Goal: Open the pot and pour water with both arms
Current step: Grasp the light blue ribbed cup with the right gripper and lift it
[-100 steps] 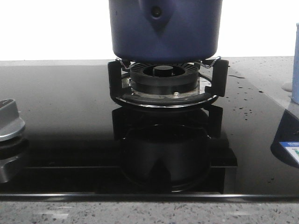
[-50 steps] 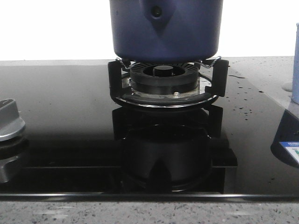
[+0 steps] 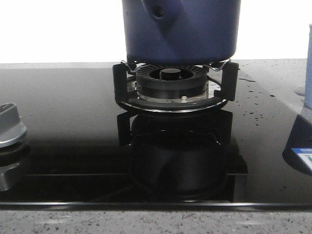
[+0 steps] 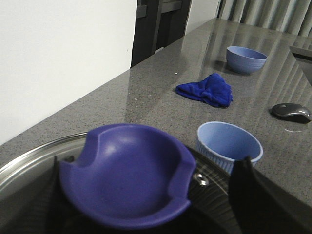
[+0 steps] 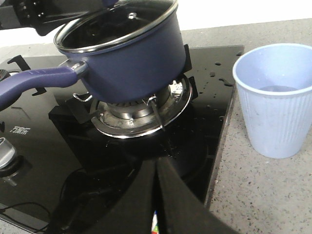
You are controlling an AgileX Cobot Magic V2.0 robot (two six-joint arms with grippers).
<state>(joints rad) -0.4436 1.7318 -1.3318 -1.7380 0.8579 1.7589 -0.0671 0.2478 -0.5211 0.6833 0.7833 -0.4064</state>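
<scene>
One pale blue ribbed plastic cup point(image 5: 277, 100) stands nearest the right gripper point(image 5: 157, 195), whose jaws look pressed together and empty. Beyond, the dark navy-blue metal pot point(image 3: 181, 30) sits on the black gas burner point(image 3: 171, 83); the left gripper point(image 4: 146, 204) grips its glass lid's blue knob point(image 4: 126, 175), best raised straight up.

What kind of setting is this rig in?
Most likely a kitchen counter, real or mock-up: a black glass gas hob with a burner, a dark blue pot on it, and bowls on speckled stone worktop.
</scene>
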